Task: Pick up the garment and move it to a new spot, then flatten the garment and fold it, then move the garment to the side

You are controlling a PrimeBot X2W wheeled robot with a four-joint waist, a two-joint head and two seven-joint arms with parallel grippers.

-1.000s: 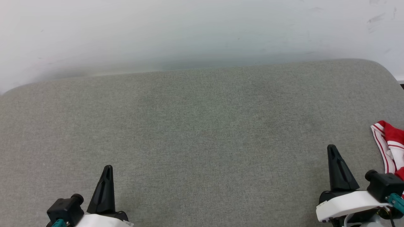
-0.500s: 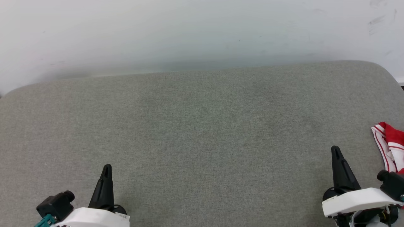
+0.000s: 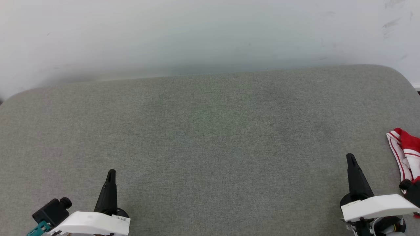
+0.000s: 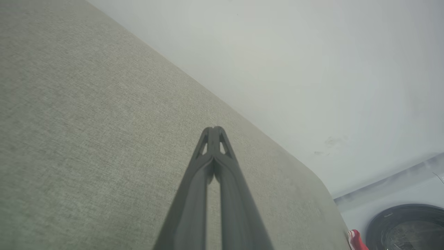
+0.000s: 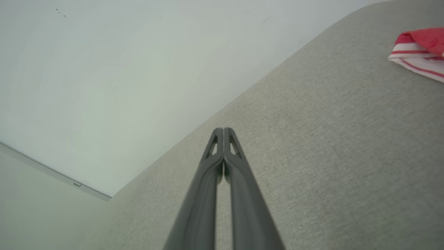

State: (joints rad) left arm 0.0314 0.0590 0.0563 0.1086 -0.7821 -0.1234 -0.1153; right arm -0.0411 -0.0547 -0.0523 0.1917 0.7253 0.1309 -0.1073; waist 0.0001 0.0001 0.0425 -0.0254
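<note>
The garment (image 3: 406,153), red with white and red striped trim, lies bunched at the right edge of the grey cushioned surface (image 3: 210,137); most of it runs out of the head view. It also shows at the top right of the right wrist view as the garment (image 5: 419,50), and a red scrap of the garment (image 4: 355,240) shows in the left wrist view. My right gripper (image 3: 350,158) is shut and empty, just left of the garment and apart from it. My left gripper (image 3: 111,172) is shut and empty at the lower left, far from it.
A pale wall (image 3: 210,32) rises behind the surface's far edge. The surface's right far corner is rounded. A dark round drum-like opening (image 4: 409,227) sits beyond the surface's end in the left wrist view.
The head view has drifted slightly. Both grippers have barely moved from their places; the garment has not moved.
</note>
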